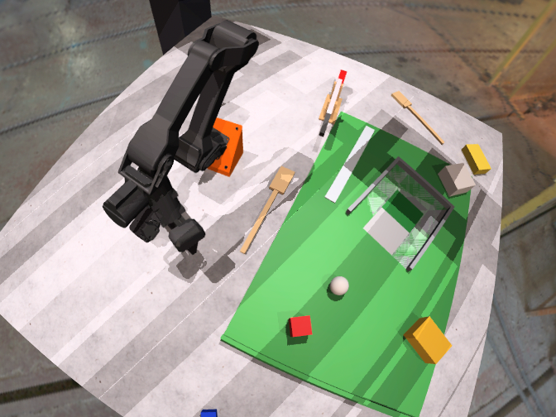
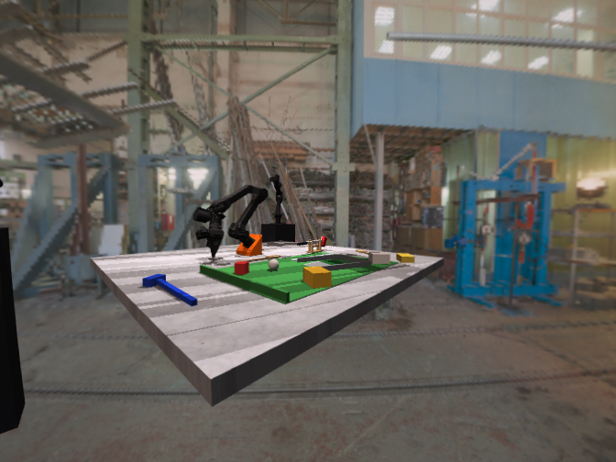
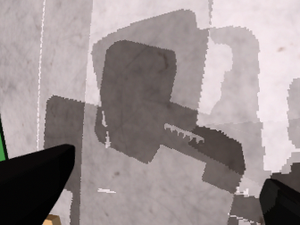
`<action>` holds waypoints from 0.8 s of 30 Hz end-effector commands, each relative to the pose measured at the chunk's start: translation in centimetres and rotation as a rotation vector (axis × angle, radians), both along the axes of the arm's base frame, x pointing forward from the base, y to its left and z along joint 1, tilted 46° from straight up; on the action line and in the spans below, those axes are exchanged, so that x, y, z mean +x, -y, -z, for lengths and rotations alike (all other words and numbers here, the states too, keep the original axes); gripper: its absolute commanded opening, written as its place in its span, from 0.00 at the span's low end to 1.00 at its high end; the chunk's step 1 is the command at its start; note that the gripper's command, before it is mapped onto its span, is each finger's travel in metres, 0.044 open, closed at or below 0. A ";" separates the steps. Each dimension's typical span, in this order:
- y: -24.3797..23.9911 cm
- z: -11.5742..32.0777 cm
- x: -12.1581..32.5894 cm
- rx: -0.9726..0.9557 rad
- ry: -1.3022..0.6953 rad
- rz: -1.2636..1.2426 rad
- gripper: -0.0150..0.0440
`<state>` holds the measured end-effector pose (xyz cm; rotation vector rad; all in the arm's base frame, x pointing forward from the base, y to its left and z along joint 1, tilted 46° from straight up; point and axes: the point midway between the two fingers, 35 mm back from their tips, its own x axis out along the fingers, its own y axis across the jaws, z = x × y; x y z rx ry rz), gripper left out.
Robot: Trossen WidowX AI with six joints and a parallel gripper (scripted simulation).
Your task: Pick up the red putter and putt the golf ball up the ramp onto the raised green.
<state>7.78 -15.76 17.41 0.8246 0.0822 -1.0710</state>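
One black robot arm point(image 1: 155, 134) point(image 2: 228, 200) reaches over one pale table point(image 1: 148, 336) point(image 2: 224, 347). Its gripper point(image 1: 191, 247) point(image 2: 214, 255) point(image 3: 170, 172) is wide open, with its two fingers far apart and nothing between them. It points down over the table, beside the green mat point(image 1: 274, 291) point(image 2: 238, 280).

There is one red putter point(image 1: 342, 76) point(image 2: 324, 241). It lies on one small wooden stand point(image 1: 323, 113) point(image 2: 314, 246), near a corner of the mat, well apart from the gripper. Its red end faces away from the mat.

One white golf ball point(image 1: 338, 285) point(image 2: 273, 264) sits on the mat, outside the grey walls point(image 1: 376, 184). There are three of these walls, around a green patch. One pale grey ramp point(image 1: 385, 232) sits at their open side. One long white strip point(image 1: 349, 165) lies flat near them.

I count four blocks: one red point(image 1: 300, 326) point(image 2: 241, 268), one orange-yellow point(image 1: 428, 340) point(image 2: 317, 277), one bright yellow point(image 1: 476, 159) point(image 2: 405, 258) and one grey point(image 1: 456, 179) point(image 2: 379, 258). The red one is near the ball. The yellow and grey ones are side by side.

Two wooden paddles point(image 1: 281, 179) lie on the table, one on each side of the mat. There is also one blue T-shaped tool point(image 1: 208, 413) point(image 2: 173, 290) and one orange piece point(image 1: 234, 150) point(image 2: 251, 246) with two small dark holes showing from the top.
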 end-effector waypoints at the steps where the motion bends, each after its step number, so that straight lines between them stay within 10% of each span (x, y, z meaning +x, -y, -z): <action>1: 0.0 0.0 0.0 0.002 -0.001 -0.003 0.98; 24: -6.7 3.5 14.5 0.196 -0.587 -0.944 1.00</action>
